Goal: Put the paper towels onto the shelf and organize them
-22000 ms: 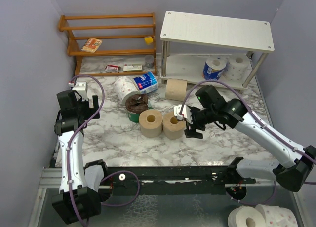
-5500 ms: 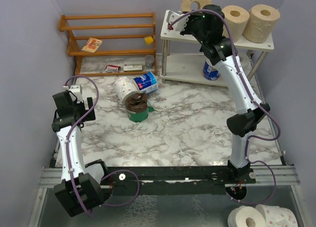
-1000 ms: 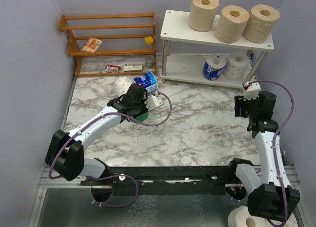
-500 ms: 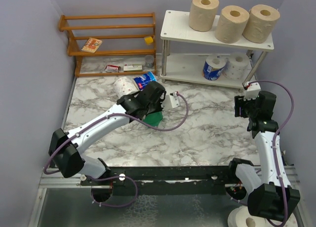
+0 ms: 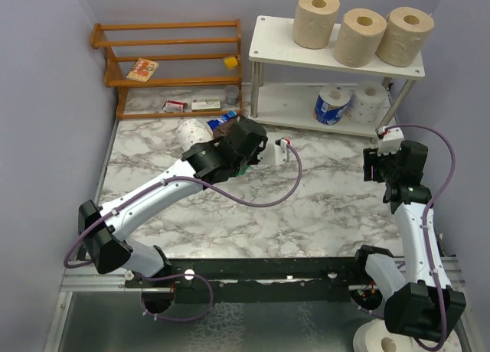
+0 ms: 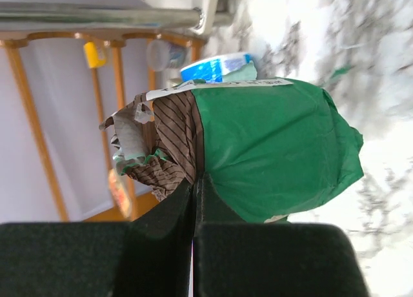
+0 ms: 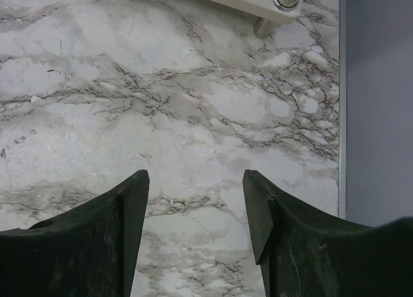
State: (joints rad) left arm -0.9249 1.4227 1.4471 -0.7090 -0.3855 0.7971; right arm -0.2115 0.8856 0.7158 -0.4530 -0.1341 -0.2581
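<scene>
reaching far across the counter (image 5: 321, 191), the left arm is clearly bent at the elbow, its forearm running toward the far right and its wrist rolled onto its side. the left hand (image 6: 195, 181) is pinching together on the crimped brown top of the green snack bag (image 6: 271, 148), which is sticking out past the fingertips. that bag is no part of the job, so i am reading this as clutter being shifted.

the coming move is setting the bag down by the shelf, while the two loose paper towels sitting just behind this hand are staying where they are. the blue-wrapped roll (image 6: 213, 68) is peeking out right behind the bag, and the white roll (image 5: 190, 130) is lying on its side next to it, in front of the wooden rack (image 5: 168, 53). the arm is covering most of the blue one, so i cannot tell how its axis is running. the left arm is sitting much nearer to both.

the shelf (image 5: 276, 42) is standing off to their right, carrying three tan rolls (image 5: 318, 19) upright on top and the lower-tier rolls (image 5: 331, 107) beneath. the right arm is sitting folded by the shelf's front leg, the right hand (image 7: 193, 181) pointing down at the counter, fingers apart and gripping nothing.
</scene>
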